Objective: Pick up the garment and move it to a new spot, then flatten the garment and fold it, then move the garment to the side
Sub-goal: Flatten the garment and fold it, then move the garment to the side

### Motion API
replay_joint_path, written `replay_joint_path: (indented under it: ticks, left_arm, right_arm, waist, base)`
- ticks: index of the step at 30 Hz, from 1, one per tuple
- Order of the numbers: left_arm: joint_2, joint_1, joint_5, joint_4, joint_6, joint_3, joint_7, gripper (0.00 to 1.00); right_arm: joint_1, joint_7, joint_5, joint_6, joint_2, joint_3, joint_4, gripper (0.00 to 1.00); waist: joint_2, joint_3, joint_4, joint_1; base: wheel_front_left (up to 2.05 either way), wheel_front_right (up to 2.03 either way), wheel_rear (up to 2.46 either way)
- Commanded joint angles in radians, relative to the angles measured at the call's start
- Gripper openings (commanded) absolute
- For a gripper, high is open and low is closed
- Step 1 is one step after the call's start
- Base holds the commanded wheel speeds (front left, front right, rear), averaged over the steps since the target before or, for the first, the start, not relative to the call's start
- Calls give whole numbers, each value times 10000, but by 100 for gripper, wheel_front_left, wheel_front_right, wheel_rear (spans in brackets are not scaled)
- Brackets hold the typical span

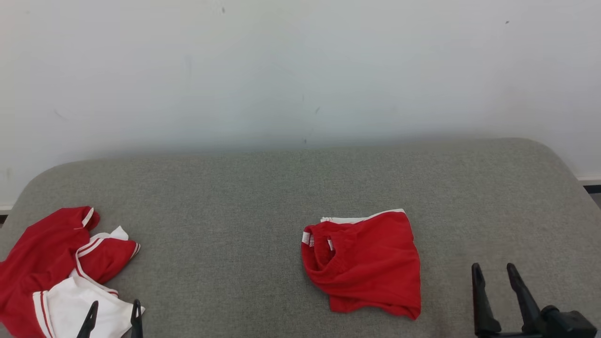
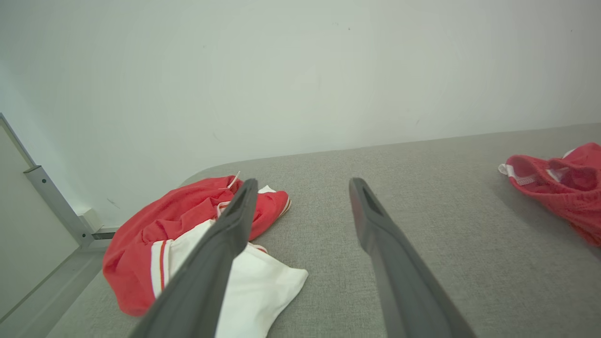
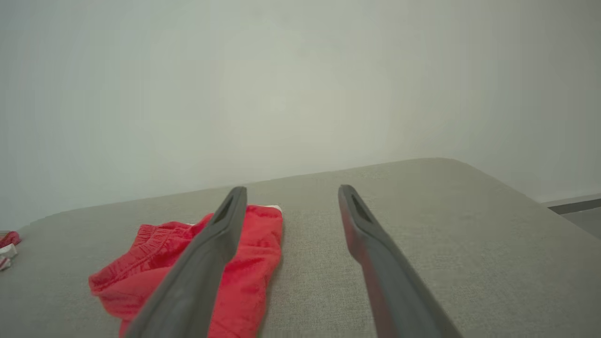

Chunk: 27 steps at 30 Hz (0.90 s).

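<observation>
Two garments on the grey padded table [image 1: 281,188]: a crumpled red-and-white top [image 1: 47,263] at the near left edge and a pair of red shorts [image 1: 366,263] lying crumpled right of centre. The crumpled top may be the piece to pick up, though the shorts are not neatly folded either. Left gripper [image 1: 115,312] is open and holds nothing. Its tips sit at the near right corner of the heap, over the white panel. In the left wrist view the left finger overlaps the white cloth while the right finger is over bare table, so the bulk of the top lies left and slightly far of that gripper [image 2: 303,188]. Contact with the cloth is hard to judge from here. The heap's long axis runs near-to-far along the left edge, red part far, white part near. Right gripper [image 1: 494,270] is open and empty too, near right, just right of the shorts and well apart from the top. Left arm is clearly nearer; the reach is short, leftward and forward.
</observation>
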Motion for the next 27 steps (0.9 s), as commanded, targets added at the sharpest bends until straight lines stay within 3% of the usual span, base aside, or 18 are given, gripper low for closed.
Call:
replay_joint_path:
  ticks: [1, 13, 27]
  left_arm:
    - [60, 50, -21, 23, -41, -34, -32, 100]
    - [238, 230, -324, 228, -159, -323, -32, 100]
    - [553, 176, -1071, 578, -258, -604, -32, 100]
  right_arm:
    - [145, -2, -134, -19, 96, 87, -44, 100]
    - [227, -2, -1127, -19, 135, 432, 73, 100]
    - [153, -1, -1277, -19, 229, 376, 395, 100]
  waist:
    - [0, -43, 47, 0]
    - [0, -142, 219, 0]
    - [0, -224, 241, 0]
  base:
    - [0, 0, 0]
    - [0, 0, 0]
    - [0, 0, 0]
